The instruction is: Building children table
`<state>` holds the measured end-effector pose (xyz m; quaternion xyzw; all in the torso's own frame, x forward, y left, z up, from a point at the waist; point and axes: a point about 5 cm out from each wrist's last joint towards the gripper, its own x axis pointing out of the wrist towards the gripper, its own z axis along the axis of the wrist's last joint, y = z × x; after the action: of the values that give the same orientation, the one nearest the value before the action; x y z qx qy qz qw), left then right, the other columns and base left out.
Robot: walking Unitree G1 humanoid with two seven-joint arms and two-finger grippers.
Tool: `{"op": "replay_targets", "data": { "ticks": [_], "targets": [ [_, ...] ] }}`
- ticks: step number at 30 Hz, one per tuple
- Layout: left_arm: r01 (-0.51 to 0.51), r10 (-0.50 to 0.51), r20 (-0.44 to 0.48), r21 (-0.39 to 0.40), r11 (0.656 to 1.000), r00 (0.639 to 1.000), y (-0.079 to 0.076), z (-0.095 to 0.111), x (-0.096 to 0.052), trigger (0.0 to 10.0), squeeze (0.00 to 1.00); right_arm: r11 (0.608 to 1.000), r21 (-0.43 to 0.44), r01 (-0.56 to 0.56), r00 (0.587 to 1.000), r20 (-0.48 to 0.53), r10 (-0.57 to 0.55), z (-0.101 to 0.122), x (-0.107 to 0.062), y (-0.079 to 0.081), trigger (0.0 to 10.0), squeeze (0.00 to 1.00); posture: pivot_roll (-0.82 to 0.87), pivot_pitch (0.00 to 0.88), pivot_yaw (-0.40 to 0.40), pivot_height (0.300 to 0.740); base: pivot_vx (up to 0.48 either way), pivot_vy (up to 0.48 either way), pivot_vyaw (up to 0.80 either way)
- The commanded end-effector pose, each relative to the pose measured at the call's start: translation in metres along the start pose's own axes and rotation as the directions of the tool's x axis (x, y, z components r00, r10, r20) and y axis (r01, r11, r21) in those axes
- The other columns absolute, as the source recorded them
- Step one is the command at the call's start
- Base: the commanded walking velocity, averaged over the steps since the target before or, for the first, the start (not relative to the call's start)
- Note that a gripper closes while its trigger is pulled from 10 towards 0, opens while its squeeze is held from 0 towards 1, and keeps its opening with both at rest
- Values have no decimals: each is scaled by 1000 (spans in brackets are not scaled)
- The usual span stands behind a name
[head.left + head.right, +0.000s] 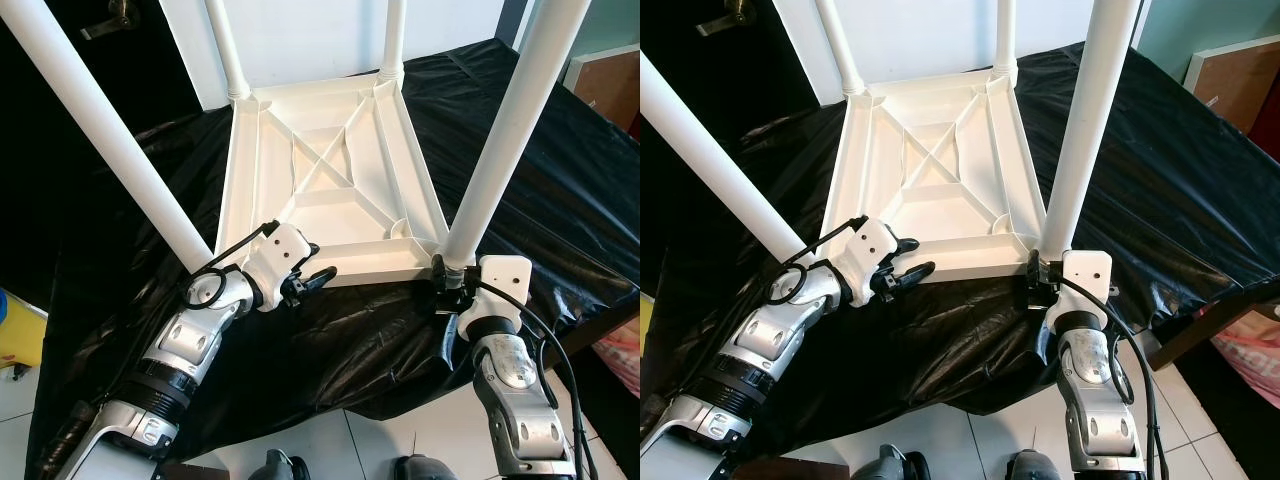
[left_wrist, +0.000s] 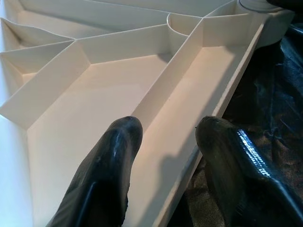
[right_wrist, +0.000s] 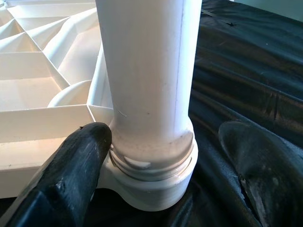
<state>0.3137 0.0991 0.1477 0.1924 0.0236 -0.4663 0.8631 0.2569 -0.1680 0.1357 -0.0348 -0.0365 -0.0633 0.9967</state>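
Note:
A white plastic children's table [image 1: 330, 170] lies upside down on a black sheet [image 1: 560, 200], its ribbed underside facing up. Several white legs rise from its corners. My left gripper [image 1: 312, 280] is at the table's near rim, open, one finger [image 2: 116, 142] inside the rim channel and the other outside over the sheet. My right gripper [image 1: 447, 283] is open around the base of the near right leg [image 3: 149, 71]. One finger [image 3: 90, 142] touches the leg's threaded collar; the other stands apart from it. The near left leg [image 1: 110, 130] slants up beside my left arm.
The black sheet covers a low platform whose near edge drops to a tiled floor [image 1: 400, 440]. A white wall panel [image 1: 300, 40] stands behind the table. A wooden board [image 1: 610, 85] is at the far right, a yellow object [image 1: 15, 330] at the left.

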Motion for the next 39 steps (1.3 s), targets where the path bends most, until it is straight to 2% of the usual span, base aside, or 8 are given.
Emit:
{"op": "replay_targets", "data": {
  "ticks": [1, 12, 22, 29, 30, 32, 33, 39],
  "targets": [
    [111, -111, -35, -6, 994, 993, -8, -9, -2, 10000, 0, 1000, -10, 18, 1000, -20, -18, -4, -4, -5, 10000, 0, -149, 129, 103, 740, 0, 0, 0],
    [159, -159, -12, -15, 987, 987, -11, -10, 4, 10000, 0, 1000, -15, 11, 1000, -22, -11, -5, -5, -4, 10000, 0, -149, 126, 103, 740, 0, 0, 0],
    [131, -119, -201, 46, 990, 972, -13, -35, 10, 10000, 0, 1000, -16, 3, 1000, -18, -3, -3, -2, -3, 10000, 0, -145, 126, 103, 740, 0, 0, 0],
    [33, -42, -296, -37, 999, 954, -4, -44, 10, 10000, 0, 1000, -20, 2, 1000, -17, -2, -3, -1, -3, 10000, 0, -146, 127, 102, 740, 0, 0, 0],
    [27, -39, -292, -47, 999, 956, -2, -42, 9, 7686, 0, 1000, -20, 3, 1000, -18, -3, -3, 0, -3, 10000, 0, -145, 127, 102, 740, 0, 0, 0],
    [21, -38, -284, -63, 998, 958, -1, -40, 8, 7333, 0, 1000, -20, 3, 1000, -18, -4, -3, 0, -3, 10000, 0, -145, 127, 102, 740, 0, 0, 0],
    [28, -46, -277, -68, 997, 960, -1, -40, 6, 0, 0, 1000, -21, 4, 1000, -18, -5, -3, 1, -3, 10000, 0, -145, 127, 100, 740, 0, 0, 0],
    [62, -85, -280, -89, 994, 956, -3, -45, 0, 0, 0, 1000, -19, 1, 1000, -9, -1, -1, 5, -2, 10000, 0, -143, 126, 97, 740, 0, 0, 0]
  ]
}}
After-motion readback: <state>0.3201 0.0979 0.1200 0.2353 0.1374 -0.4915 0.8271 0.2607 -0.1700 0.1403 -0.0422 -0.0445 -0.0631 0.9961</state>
